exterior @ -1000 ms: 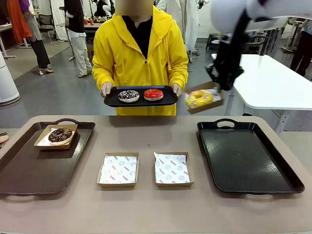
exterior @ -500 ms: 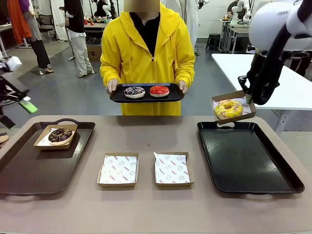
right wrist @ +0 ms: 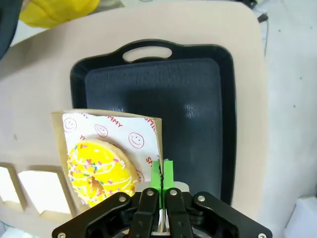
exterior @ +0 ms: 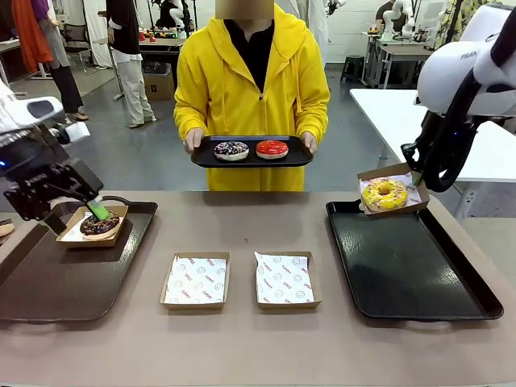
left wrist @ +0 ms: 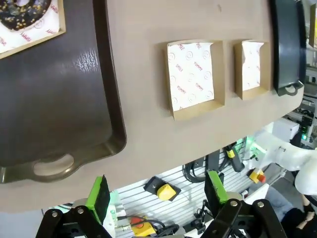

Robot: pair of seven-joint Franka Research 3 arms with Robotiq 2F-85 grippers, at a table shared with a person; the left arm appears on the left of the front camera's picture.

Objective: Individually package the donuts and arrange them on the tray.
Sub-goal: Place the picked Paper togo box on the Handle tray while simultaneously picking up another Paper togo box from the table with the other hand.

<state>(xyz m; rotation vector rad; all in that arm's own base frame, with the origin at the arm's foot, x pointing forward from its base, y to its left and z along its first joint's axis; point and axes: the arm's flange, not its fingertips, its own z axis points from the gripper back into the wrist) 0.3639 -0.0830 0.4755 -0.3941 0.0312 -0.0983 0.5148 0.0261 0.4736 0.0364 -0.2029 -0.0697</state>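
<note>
My left gripper [left wrist: 156, 194] stands wide and empty near the dark chocolate ring donut [exterior: 100, 223] on the brown plastic tray [exterior: 48, 282]. My right gripper [right wrist: 162, 174] pinches a shallow cardboard box [exterior: 409, 187] — yellow-iced ring donut [exterior: 384, 193] inside — above the black plastic tray [exterior: 403, 266], at its edge.

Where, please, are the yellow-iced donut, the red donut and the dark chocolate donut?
yellow-iced donut [exterior: 373, 197]: front view, on its icing ring.
red donut [exterior: 264, 150]: front view, on its glossy top.
dark chocolate donut [exterior: 109, 226]: front view, on its top.
</note>
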